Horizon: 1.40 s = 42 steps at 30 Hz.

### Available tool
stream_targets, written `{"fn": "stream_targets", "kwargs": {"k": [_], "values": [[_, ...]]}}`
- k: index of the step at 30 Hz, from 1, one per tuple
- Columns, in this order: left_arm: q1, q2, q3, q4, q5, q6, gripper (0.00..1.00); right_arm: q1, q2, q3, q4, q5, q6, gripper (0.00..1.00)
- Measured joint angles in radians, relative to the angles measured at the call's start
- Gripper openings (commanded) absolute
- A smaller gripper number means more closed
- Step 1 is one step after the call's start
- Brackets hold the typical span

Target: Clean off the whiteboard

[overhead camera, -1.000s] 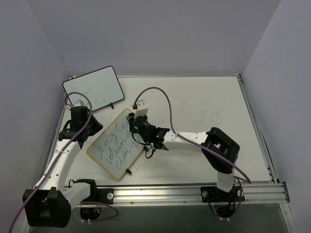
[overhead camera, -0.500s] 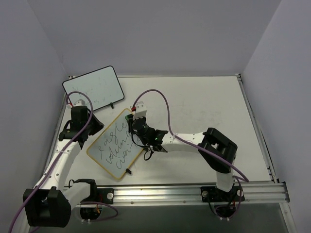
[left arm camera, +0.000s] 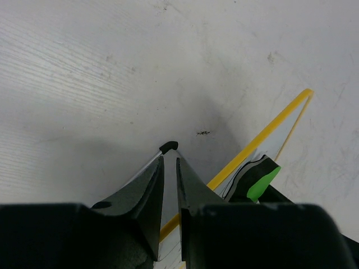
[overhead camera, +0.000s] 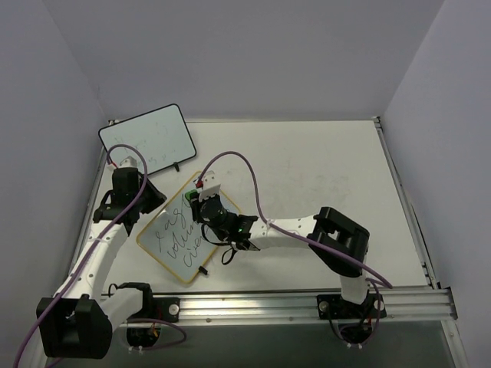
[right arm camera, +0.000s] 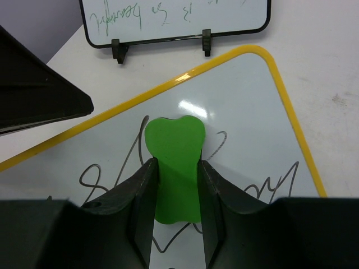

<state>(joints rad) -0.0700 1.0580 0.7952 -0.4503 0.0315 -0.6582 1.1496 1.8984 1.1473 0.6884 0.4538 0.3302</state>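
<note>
The whiteboard [overhead camera: 165,238] with the yellow rim stands propped at a slant at the table's left, black handwriting across it. My right gripper [right arm camera: 176,161] is shut on a green eraser [right arm camera: 174,134], which sits on the writing near the board's far corner [right arm camera: 247,112]. In the top view that gripper [overhead camera: 202,201] is over the board's upper part. My left gripper [left arm camera: 170,158] is shut, its tips down at the board's left rim [left arm camera: 263,137], and the rim shows through the narrow slit between its fingers. From above, the left gripper [overhead camera: 153,198] is at the board's left edge. The eraser [left arm camera: 261,182] also shows in the left wrist view.
A black-rimmed whiteboard [overhead camera: 146,138] with green writing stands on its feet at the back left, just behind the yellow one [right arm camera: 168,17]. Purple cables loop over both arms. A metal rail [overhead camera: 307,303] runs along the near edge.
My right gripper has carried the eraser leftward, further onto the whiteboard. My left gripper has closed the last bit and stays at the board's left rim.
</note>
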Motion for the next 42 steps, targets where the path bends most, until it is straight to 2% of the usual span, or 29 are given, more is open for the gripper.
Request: {"fn": "stream_targets", "kwargs": {"k": [14, 27, 42], "values": [[0.0, 0.0, -0.002, 0.007, 0.005, 0.003, 0.23, -0.005, 0.012, -0.009, 0.035, 0.004, -0.006, 0.0], [0.0, 0.0, -0.003, 0.013, 0.011, 0.008, 0.23, -0.082, -0.008, -0.09, 0.071, 0.041, 0.01, 0.0], [-0.003, 0.0, -0.006, 0.019, 0.012, 0.01, 0.23, -0.048, -0.003, -0.068, 0.07, 0.055, -0.022, 0.0]]}}
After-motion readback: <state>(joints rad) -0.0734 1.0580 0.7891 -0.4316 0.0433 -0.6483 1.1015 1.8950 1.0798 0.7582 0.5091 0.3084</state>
